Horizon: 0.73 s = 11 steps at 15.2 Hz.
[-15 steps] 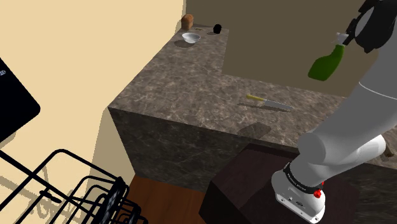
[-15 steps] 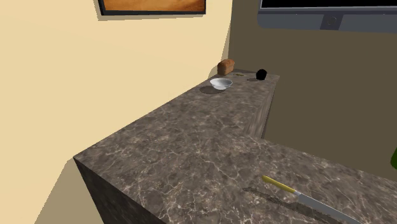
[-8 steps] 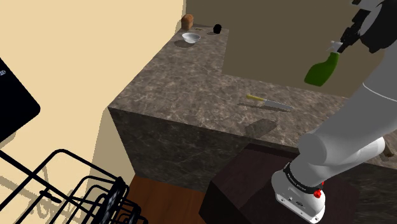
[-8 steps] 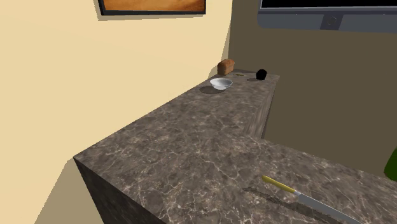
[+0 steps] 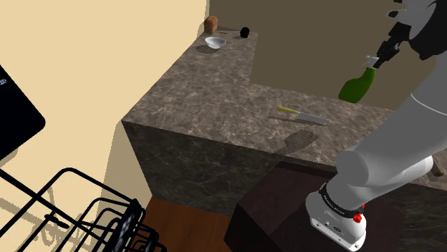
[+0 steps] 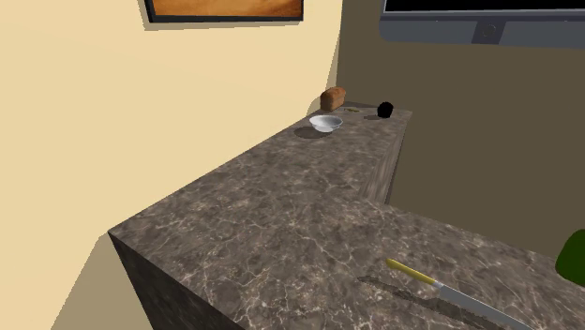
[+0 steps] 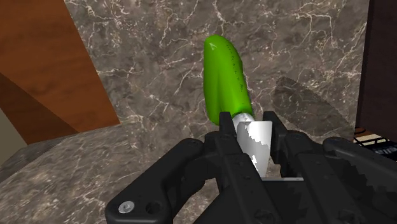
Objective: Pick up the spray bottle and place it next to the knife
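A green spray bottle (image 5: 355, 86) with a white nozzle hangs tilted in the air above the dark marble counter (image 5: 215, 107), held by its head in my gripper (image 5: 381, 56). In the wrist view my gripper (image 7: 252, 137) is shut on the white nozzle, and the green spray bottle body (image 7: 224, 79) points away from the hand over the stone. A sliver of the spray bottle (image 6: 572, 257) shows at the second exterior view's right edge. The knife (image 5: 304, 114), yellow handle and grey blade, lies flat on the counter below and to the shoulder view's left of the bottle. The knife (image 6: 448, 292) also lies near the second exterior view's lower right.
A white bowl (image 5: 215, 42), a brown loaf (image 5: 210, 24) and a small black object (image 5: 245, 32) sit at the counter's far end. A black wire rack (image 5: 79, 215) stands at the shoulder view's lower left. The dark stand (image 5: 286, 207) is beside the counter's front.
My gripper has carried the bottle down and toward the shoulder view's left, closer to the counter and the knife. More of the bottle now enters the second exterior view's right edge.
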### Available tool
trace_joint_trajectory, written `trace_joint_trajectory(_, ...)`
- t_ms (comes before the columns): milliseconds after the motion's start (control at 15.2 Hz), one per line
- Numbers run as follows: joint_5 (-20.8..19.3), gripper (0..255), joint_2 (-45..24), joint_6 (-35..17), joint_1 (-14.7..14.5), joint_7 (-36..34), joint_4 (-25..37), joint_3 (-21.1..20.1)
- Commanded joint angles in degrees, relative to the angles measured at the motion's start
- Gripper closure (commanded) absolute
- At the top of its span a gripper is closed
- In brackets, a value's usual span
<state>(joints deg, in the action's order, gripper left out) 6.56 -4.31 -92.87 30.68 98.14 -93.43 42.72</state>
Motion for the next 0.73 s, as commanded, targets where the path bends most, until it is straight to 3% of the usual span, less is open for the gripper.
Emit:
trace_joint_trajectory(0, -0.1, 255, 0.1, -1.7, -0.1, 0.0, -1.8, -0.1)
trace_joint_trajectory(660, 0.1, 255, 0.1, -9.4, -0.3, 0.5, -9.4, -0.2)
